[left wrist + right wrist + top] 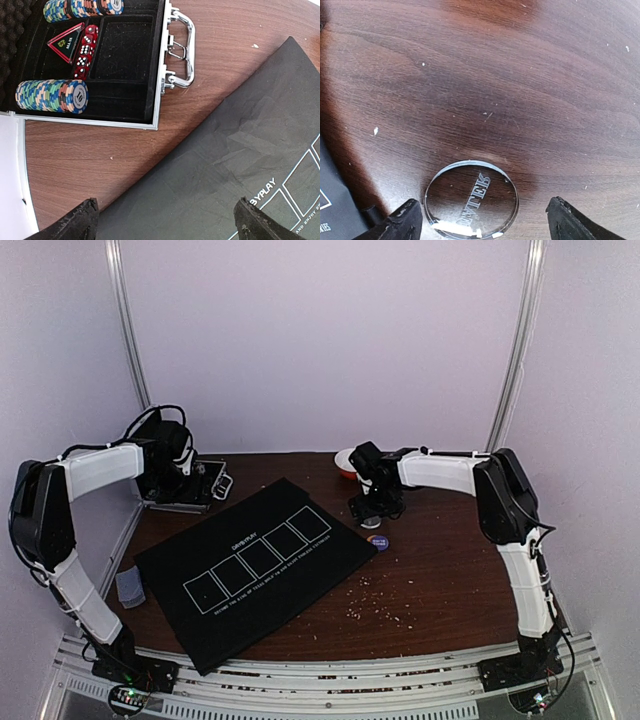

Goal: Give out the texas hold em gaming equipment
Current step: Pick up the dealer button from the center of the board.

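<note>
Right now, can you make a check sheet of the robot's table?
Surface: dark brown wooden table, pale crumbs near front.
Job's things: black five-box mat, askew; striped poker chips and red dice in open silver case; clear round disc, purple round disc right of mat; grey-blue playing cards at left edge.
Clutter: white bowl with orange base, at back.
Grippers: left gripper open above mat; right gripper open astride clear disc.
Cables: black cables looping above left arm.
Surroundings: white walls, metal poles.

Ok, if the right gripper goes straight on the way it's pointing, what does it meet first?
Probably the clear disc, which lies flat on the table, roughly in line with the open right gripper. How far off it is, I can't tell.
</note>
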